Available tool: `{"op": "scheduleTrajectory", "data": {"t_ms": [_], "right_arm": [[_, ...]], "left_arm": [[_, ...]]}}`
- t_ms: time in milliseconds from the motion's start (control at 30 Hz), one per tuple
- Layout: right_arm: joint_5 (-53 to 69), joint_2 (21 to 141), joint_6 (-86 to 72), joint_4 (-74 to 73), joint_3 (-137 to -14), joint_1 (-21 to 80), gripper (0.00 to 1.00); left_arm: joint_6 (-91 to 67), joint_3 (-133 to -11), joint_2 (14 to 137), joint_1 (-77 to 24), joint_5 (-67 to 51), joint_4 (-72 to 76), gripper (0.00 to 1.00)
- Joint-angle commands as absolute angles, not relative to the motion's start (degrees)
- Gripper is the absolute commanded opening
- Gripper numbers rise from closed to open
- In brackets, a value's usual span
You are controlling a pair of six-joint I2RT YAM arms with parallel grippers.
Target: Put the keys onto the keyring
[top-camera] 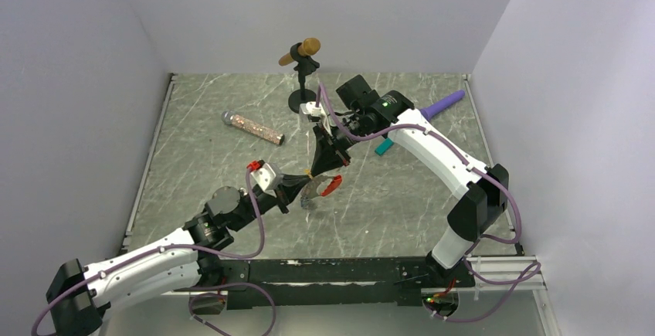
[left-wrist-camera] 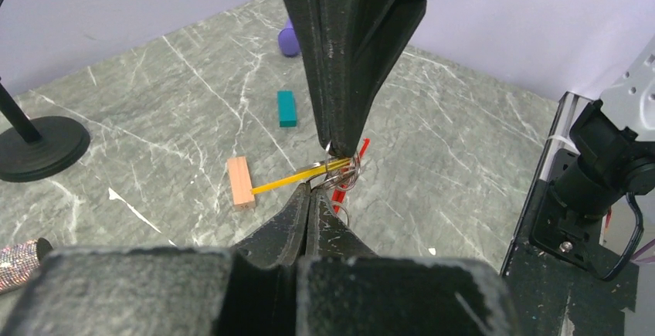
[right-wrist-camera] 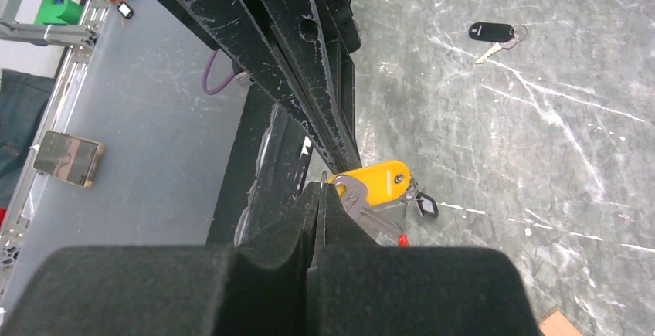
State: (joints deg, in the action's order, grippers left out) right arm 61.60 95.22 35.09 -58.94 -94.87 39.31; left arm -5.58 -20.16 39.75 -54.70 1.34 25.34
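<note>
Stretched inward to meet, the left gripper [left-wrist-camera: 311,191] and right gripper [right-wrist-camera: 319,189] are clenched tip-to-tip at the yellow key [right-wrist-camera: 375,180] and keyring [top-camera: 332,185]; which pinches what cannot be told; the black key [right-wrist-camera: 493,32] lies well apart

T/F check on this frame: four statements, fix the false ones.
1. The left gripper and right gripper are both shut. True.
2. The black key lies on the table, apart from both grippers. True.
3. The right gripper holds the teal block. False: it lies on the table.
4. The yellow key lies far from both grippers. False: it sits at their fingertips.
</note>
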Motion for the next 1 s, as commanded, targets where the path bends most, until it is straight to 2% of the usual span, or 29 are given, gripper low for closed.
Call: {"op": "scheduleTrajectory", "data": {"t_ms": [0,467,600,700,733,800,833,967], "right_arm": [[63.5,92.0,37.0,-58.6,-94.6,39.2,0.0],[62.1,86.5,43.9,-54.2,-86.9,39.2,0.0],[62.6,86.4,42.9,-54.1,-87.3,39.2,0.0],[64.0,86.2,43.8,-55.4,-87.8,38.8,0.0],[64.2,86.1,44.7,-56.2,-88.0,38.7,0.0],[64.7,86.1,46.9,-57.8,-88.3,38.5,0.0],[65.1,86.2,48.3,-58.8,-88.4,38.3,0.0],[67.4,86.5,52.1,-62.4,-89.2,37.7,0.0]], "left_arm": [[-10.6,-21.5,38.1,-53.0,1.0,27.5,0.0],[-31.1,-19.5,40.2,-41.8,-14.9,33.2,0.0],[-29.8,-19.4,40.7,-41.6,-18.8,35.6,0.0],[-23.2,-18.3,38.5,-41.5,-24.2,35.8,0.0],[-20.4,-18.4,37.6,-41.6,-25.8,34.7,0.02],[-15.7,-18.6,36.0,-41.5,-27.7,31.5,0.2],[-12.5,-18.7,35.1,-41.6,-28.2,30.1,0.25],[-3.2,-20.0,33.1,-41.6,-29.1,24.4,0.34]]}}
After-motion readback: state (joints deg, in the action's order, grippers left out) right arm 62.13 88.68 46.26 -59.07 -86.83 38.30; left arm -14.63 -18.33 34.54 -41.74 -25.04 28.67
